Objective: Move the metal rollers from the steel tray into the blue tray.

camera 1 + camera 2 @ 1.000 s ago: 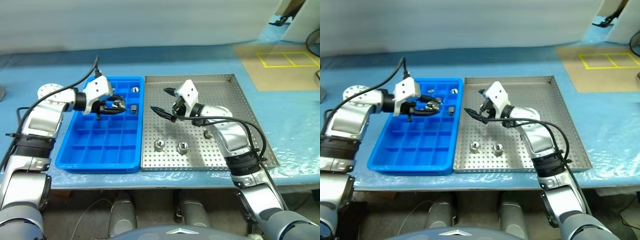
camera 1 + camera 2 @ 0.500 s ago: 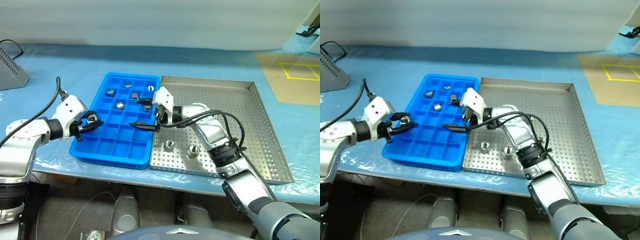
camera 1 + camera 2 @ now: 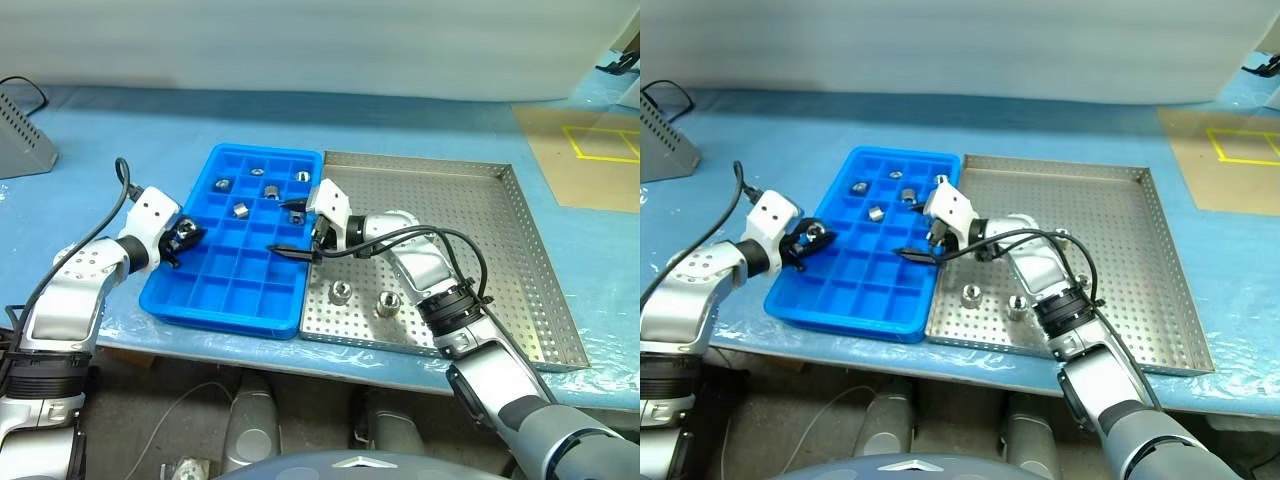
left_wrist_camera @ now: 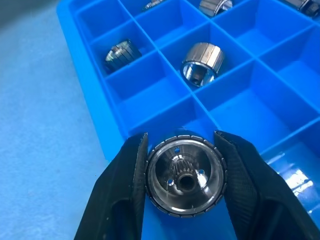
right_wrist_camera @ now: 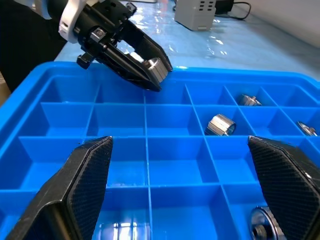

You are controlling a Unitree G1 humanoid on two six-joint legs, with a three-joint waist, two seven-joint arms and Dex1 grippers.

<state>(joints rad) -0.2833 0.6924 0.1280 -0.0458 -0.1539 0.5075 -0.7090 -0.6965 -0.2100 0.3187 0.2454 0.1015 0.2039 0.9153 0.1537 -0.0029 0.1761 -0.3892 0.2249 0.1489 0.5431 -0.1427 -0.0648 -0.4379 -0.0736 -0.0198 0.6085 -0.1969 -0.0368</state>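
Note:
The blue tray lies to the left of the steel tray. My left gripper hangs over the blue tray's left rim, shut on a ribbed metal roller between its two fingers. Several rollers sit in the blue tray's far compartments, one of them in the second row. Two rollers rest on the steel tray's near left floor. My right gripper stands open and empty over the blue tray's right side, its jaws wide apart.
A grey box stands at the far left on the blue-covered table. Brown board with yellow tape lines lies at the far right. The table's front edge runs just below both trays.
The camera has swung left. My left gripper carried its roller from the blue tray's far rows down to its left rim. My right gripper moved from the steel tray over the blue tray's right side.

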